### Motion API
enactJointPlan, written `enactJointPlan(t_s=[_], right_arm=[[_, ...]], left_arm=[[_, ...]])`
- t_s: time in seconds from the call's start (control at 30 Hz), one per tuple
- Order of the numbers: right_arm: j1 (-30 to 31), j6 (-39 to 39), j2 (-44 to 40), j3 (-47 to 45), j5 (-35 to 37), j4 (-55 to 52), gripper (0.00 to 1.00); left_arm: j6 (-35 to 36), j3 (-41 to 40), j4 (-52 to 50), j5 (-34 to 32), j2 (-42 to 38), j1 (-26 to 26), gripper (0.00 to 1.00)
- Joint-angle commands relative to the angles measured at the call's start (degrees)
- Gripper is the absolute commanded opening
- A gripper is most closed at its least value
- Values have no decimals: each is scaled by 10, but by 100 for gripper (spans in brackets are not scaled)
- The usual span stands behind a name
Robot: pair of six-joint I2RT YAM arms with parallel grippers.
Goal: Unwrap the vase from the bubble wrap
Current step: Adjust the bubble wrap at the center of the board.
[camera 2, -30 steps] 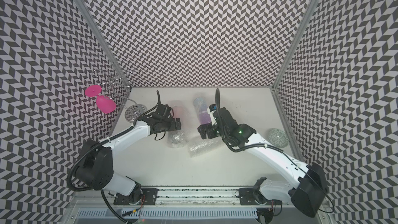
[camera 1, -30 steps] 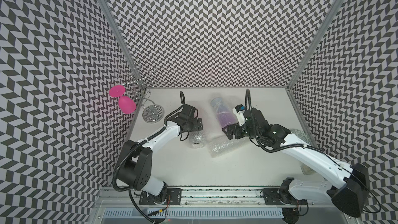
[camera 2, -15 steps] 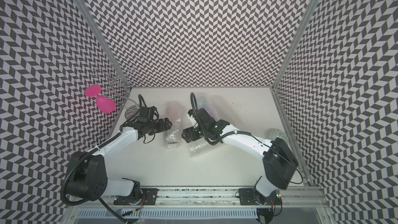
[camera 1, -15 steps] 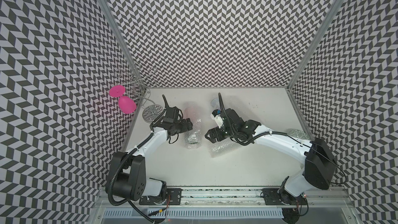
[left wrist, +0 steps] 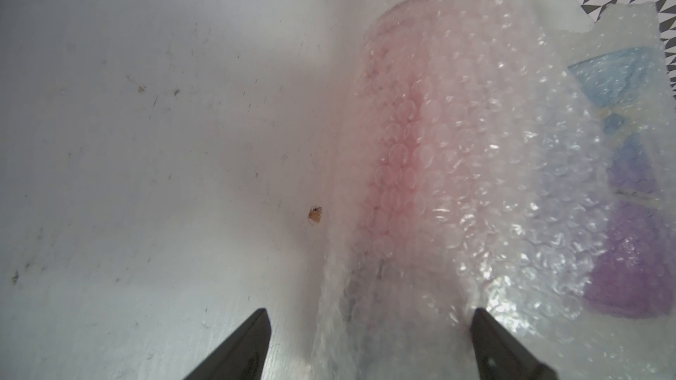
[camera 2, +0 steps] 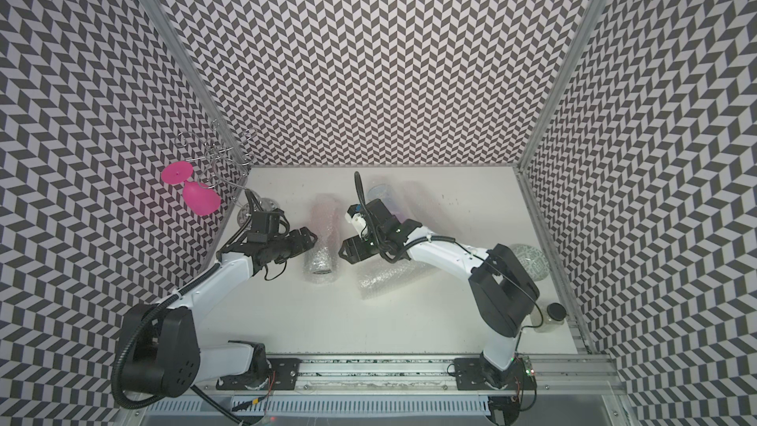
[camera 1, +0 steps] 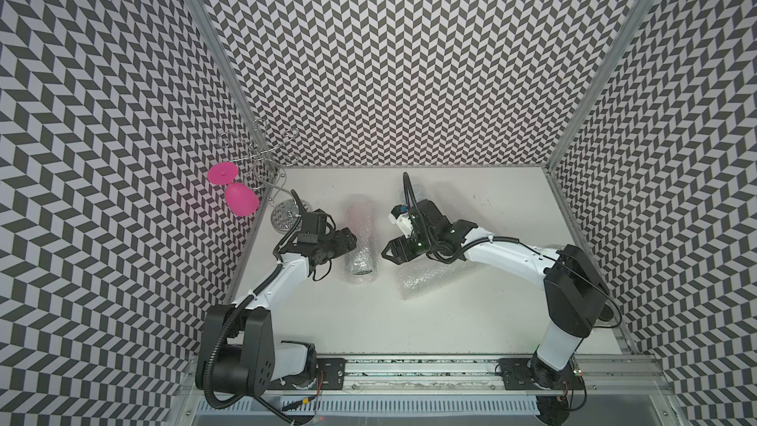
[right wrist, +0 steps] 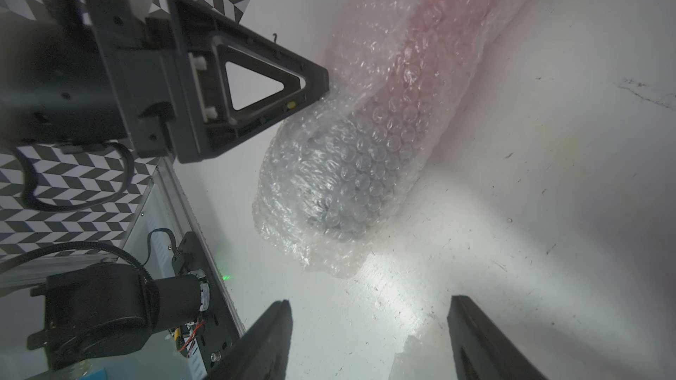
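While the vase (left wrist: 398, 162) lies fully inside the bubble wrap (camera 1: 360, 247) on the table (camera 1: 471, 321), unwrapping remains undone. The left gripper (camera 1: 350, 240), at its nine o'clock, gapes wide and seemingly straddles a loose edge. The right gripper (camera 1: 386, 254), at three o'clock, is wide and empty.

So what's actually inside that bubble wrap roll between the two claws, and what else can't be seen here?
Vase: the bubble wrap blurs it to a pink smear in the left wrist view; its shape is unreadable.
Blue-purple object: the right arm covers most of it in both top views.
Jar: too small in a top view to tell its contents.
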Motion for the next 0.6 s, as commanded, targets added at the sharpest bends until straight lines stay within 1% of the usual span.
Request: enactJointPlan(t_s=[0.0, 0.13, 0.27, 0.33, 0.43, 0.5, 0.57], right_arm=[[-1, -15, 35, 30, -21, 13, 70], [-1, -24, 59, 37, -23, 17, 72], [4, -47, 74, 40, -29, 6, 77], [5, -46, 55, 2, -34, 27, 79], [6, -30, 32, -67, -74, 88, 83], [10, -25, 38, -83, -98, 109, 83], [16, -24, 49, -79, -113, 120, 83]], left_arm=[[5, -28, -71, -7, 11, 7, 84], [-1, -40, -66, -5, 1, 17, 83], [-4, -46, -62, -7, -7, 25, 82], [3, -38, -69, -7, -1, 27, 82], [4, -43, -63, -3, -1, 30, 82], [4, -43, -64, 0, 3, 30, 83], [1, -44, -64, 2, 8, 30, 83]])
